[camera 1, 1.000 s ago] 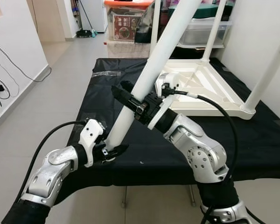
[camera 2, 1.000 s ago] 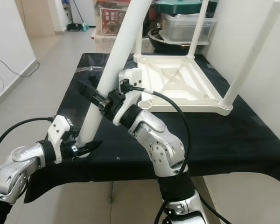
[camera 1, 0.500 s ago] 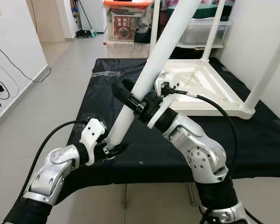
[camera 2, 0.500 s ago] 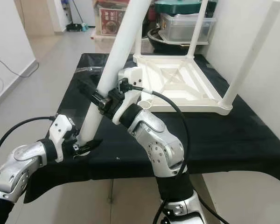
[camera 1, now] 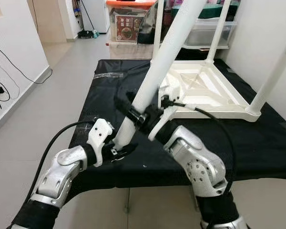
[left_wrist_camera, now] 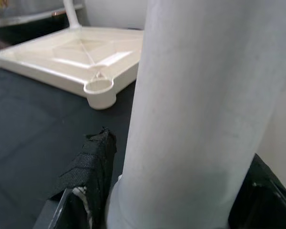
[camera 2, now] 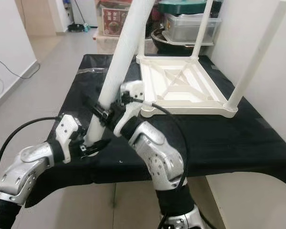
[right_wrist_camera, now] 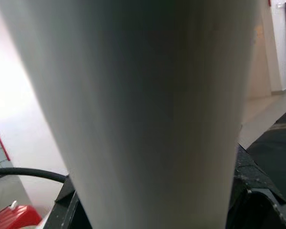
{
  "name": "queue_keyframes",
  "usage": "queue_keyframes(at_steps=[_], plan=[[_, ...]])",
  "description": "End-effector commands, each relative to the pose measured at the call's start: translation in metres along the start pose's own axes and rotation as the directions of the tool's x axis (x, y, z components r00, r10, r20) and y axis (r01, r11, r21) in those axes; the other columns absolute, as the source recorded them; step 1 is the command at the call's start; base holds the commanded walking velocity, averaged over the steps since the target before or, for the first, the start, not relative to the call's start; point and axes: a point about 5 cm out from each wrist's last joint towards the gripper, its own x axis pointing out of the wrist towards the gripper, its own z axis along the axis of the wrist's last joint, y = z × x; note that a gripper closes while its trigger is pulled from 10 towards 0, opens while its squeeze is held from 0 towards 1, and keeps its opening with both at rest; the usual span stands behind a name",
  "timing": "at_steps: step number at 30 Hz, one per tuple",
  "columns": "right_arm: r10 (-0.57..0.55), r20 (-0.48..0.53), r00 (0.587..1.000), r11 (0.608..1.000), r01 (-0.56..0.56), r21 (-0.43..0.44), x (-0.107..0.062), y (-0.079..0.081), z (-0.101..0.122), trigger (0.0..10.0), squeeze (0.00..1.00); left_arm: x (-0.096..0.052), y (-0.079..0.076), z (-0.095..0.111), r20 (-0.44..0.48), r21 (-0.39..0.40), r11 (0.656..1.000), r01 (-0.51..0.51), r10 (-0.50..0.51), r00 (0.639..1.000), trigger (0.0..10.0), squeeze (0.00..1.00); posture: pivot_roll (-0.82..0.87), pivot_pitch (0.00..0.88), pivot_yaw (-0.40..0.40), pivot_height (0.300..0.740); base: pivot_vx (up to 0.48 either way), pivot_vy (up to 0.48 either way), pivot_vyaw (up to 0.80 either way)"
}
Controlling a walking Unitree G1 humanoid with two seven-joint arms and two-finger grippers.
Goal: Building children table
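**Loose leg held over the black table**

My left gripper [camera 1: 118, 151] clamped the white leg's [camera 1: 155, 71] lower end; my right gripper [camera 1: 133, 112] gripped it higher up. The leg slanted across the upturned white tabletop [camera 1: 205, 90] on the black table [camera 1: 257, 138]. Storage boxes [camera 1: 128, 21] stood behind.

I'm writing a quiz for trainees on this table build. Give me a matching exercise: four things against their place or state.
1. loose white leg
2. upturned tabletop
3. left gripper
4. empty corner socket

a. lies on the black cloth
b. held tilted by both grippers
c. clamps the leg's lower end
d. at the tabletop's near corner

Pairs: 1-b, 2-a, 3-c, 4-d. The right gripper grips higher up.
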Motion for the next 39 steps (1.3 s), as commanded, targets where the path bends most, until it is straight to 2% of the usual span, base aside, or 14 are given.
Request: queue_keyframes(at_steps=[1, 7, 8, 9, 11, 12, 22, 23, 27, 29, 36, 39], plan=[[0.001, -0.025, 1.0, 1.0, -0.001, 0.019, 0.003, 0.003, -0.01, 10.0, 0.0, 0.008, -0.007, 0.012, 0.047, 0.023, 0.998, 0.051, -0.052, 0.998, 10.0, 0.0, 0.12, 0.0, -0.041, 0.74, 0.0, 0.0, 0.0], [-0.003, -0.02, 1.0, 0.999, 0.004, 0.04, 0.005, 0.006, -0.015, 10.0, 0.0, 0.012, -0.01, 0.012, 0.054, 0.023, 0.997, 0.075, -0.076, 0.996, 10.0, 0.0, 0.11, 0.0, -0.036, 0.74, 0.0, 0.0, 0.0], [-0.004, -0.015, 1.0, 0.999, 0.005, 0.044, 0.005, 0.006, -0.015, 9.6, 0.0, 0.013, -0.012, 0.01, 0.052, 0.02, 0.997, 0.081, -0.082, 0.995, 10.0, 0.0, 0.11, 0.0, -0.035, 0.74, 0.0, 0.0, 0.0], [-0.008, -0.01, 1.0, 0.999, 0.009, 0.048, 0.005, 0.006, -0.015, 4.4, 0.0, 0.013, -0.014, 0.009, 0.05, 0.016, 0.996, 0.088, -0.089, 0.995, 10.0, 0.0, 0.11, 0.0, -0.036, 0.74, 0.0, 0.0, 0.0], [-0.012, -0.006, 1.0, 0.999, 0.012, 0.05, 0.005, 0.006, -0.015, 4.4, 0.0, 0.013, -0.016, 0.009, 0.048, 0.014, 0.996, 0.093, -0.093, 0.994, 10.0, 0.0, 0.11, 0.0, -0.036, 0.74, 0.0, 0.0, 0.0], [-0.018, 0.005, 1.0, 0.998, 0.018, 0.059, 0.004, 0.005, -0.015, 0.0, 0.0, 0.013, -0.017, 0.007, 0.043, 0.011, 0.995, 0.099, -0.1, 0.994, 10.0, 0.0, 0.11, 0.0, -0.037, 0.74, 0.0, 0.0, 0.0], [-0.016, 0.052, 0.999, 0.997, 0.012, 0.071, 0.005, 0.006, -0.011, 0.0, 0.0, 0.006, -0.012, 0.001, 0.011, 0.022, 0.997, 0.079, -0.079, 0.997, 10.0, 0.0, 0.11, 0.0, -0.037, 0.74, 0.0, 0.0, 0.0], [-0.013, 0.053, 0.999, 0.998, 0.01, 0.07, 0.004, 0.006, -0.011, 0.0, 0.0, 0.007, -0.009, 0.001, 0.018, 0.023, 0.998, 0.058, -0.059, 0.998, 10.0, 1.0, 0.11, 0.0, -0.037, 0.74, 0.0, 0.0, 0.0], [-0.011, 0.053, 0.999, 0.998, 0.008, 0.068, 0.003, 0.006, -0.011, 0.0, 0.0, 0.007, -0.006, 0.002, 0.026, 0.019, 0.999, 0.041, -0.042, 0.999, 10.0, 1.0, 0.11, 0.0, -0.037, 0.74, 0.0, 0.0, 0.0], [-0.007, 0.053, 0.999, 0.998, 0.004, 0.061, -0.001, 0.006, -0.01, 0.0, 0.0, 0.005, 0.001, 0.005, 0.047, 0.026, 1.0, 0.01, -0.011, 0.999, 10.0, 1.0, 0.12, 0.0, -0.037, 0.74, 0.0, 0.0, 0.0], [-0.012, 0.054, 0.998, 0.998, 0.009, 0.056, -0.002, 0.004, -0.009, 0.0, 0.0, 0.003, 0.004, 0.008, 0.059, 0.028, 1.0, -0.002, 0.0, 0.998, 10.0, 1.0, 0.12, 0.0, -0.037, 0.74, 0.0, 0.0, 0.0], [-0.114, 0.058, 0.992, 0.992, 0.117, -0.052, -0.016, -0.028, 0.004, 0.0, 0.0, -0.006, 0.012, 0.026, 0.15, 0.01, 0.998, -0.065, 0.062, 0.987, 10.0, 1.0, 0.12, 0.0, -0.047, 0.74, 0.0, 0.0, 0.0]])
